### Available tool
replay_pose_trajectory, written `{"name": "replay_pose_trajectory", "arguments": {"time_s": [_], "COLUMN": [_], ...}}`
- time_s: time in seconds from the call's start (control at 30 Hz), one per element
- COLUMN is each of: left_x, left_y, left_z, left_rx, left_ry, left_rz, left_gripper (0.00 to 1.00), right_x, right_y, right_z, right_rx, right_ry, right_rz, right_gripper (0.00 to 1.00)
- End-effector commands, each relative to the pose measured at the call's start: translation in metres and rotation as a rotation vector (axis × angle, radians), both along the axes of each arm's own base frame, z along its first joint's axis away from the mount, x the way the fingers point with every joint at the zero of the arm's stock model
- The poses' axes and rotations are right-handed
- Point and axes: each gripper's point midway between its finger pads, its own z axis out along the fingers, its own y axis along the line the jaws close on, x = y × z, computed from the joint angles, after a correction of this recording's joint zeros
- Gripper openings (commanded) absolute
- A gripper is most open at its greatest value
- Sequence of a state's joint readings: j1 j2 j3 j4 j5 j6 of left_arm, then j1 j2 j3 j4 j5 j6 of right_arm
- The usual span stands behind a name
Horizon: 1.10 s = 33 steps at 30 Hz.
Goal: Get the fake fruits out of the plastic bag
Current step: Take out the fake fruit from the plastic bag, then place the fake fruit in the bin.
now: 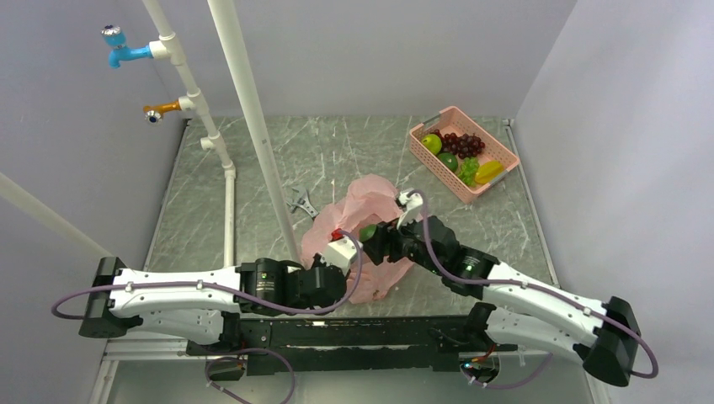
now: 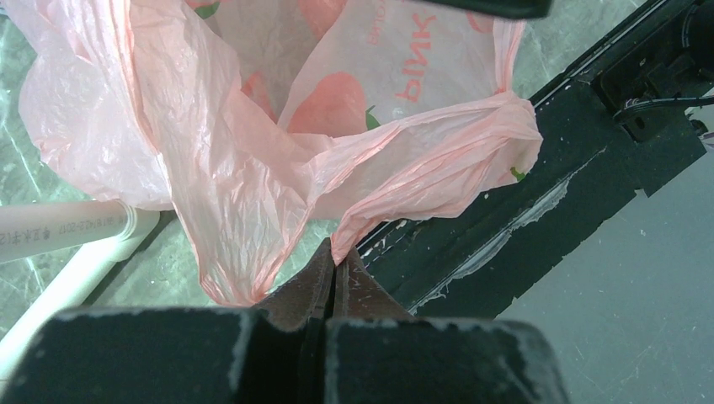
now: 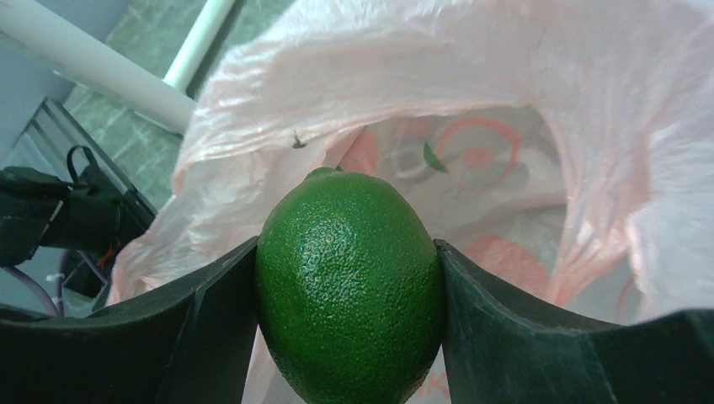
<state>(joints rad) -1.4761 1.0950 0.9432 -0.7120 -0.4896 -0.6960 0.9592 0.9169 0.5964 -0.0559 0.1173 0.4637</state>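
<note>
1. Right gripper [image 3: 347,257]: clamped on a green lime-like fruit [image 3: 349,286], one finger on each flank. The fruit sits in the mouth of the plastic bag [image 2: 253,168], with pink film around and behind it.

2. Left gripper [image 2: 333,282]: jaws pressed together on a thin fold of the bag rim at the near side, as far as I can judge from the wrist view.

3. The pink basket [image 1: 505,156] stands well apart at the far right and holds other fruits, among them a dark grape bunch [image 1: 463,143].

Hazards I watch for:

- Slip. The fruit is round and glossy and is held on its curved sides. A fast lift or swing could squirt it out, back into the bag or onto the table [image 1: 337,160].
- Film drag. If bag film clings to the right fingers, the bag rises with the fruit.
- Lost anchor. The left pinch holds very little film. A pull could strip it free, and the mouth would collapse.
- Collision. The white pipe [image 1: 253,118] stands just beside the bag, on the left.
</note>
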Motion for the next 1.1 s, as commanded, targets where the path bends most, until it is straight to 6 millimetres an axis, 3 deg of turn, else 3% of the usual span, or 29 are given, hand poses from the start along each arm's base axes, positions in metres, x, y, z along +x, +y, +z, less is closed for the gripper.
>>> {"name": "replay_pose_trajectory", "arguments": {"time_s": [0.0, 0.1, 0.2, 0.4, 0.67, 0.83, 0.97, 1.07], "left_x": [-0.001, -0.003, -0.003, -0.003, -0.004, -0.004, -0.003, -0.002], "left_y": [-0.011, -0.012, -0.012, -0.010, -0.010, -0.010, -0.007, -0.004], "left_z": [0.015, 0.013, 0.012, 0.010, 0.009, 0.009, 0.008, 0.007], "left_rx": [-0.026, -0.027, -0.030, -0.019, -0.022, -0.018, -0.010, -0.002], "left_ry": [-0.007, -0.003, 0.001, 0.003, 0.007, 0.007, 0.006, 0.004], "left_rz": [-0.026, -0.030, -0.031, -0.028, -0.025, -0.026, -0.022, -0.014], "left_gripper": [0.00, 0.00, 0.00, 0.00, 0.00, 0.00, 0.00, 0.00], "right_x": [0.010, 0.013, 0.022, 0.044, 0.077, 0.111, 0.144, 0.170], "right_y": [-0.016, -0.029, -0.050, -0.098, -0.150, -0.176, -0.203, -0.223], "right_z": [0.045, 0.063, 0.067, 0.070, 0.102, 0.099, 0.089, 0.093], "right_rx": [0.076, 0.131, 0.149, 0.069, -0.019, 0.030, -0.016, -0.057], "right_ry": [-0.122, -0.166, -0.178, -0.203, -0.260, -0.202, -0.142, -0.114], "right_rz": [-0.081, -0.138, -0.263, -0.537, -0.790, -0.855, -0.952, -1.023], "right_gripper": [0.00, 0.00, 0.00, 0.00, 0.00, 0.00, 0.00, 0.00]}}
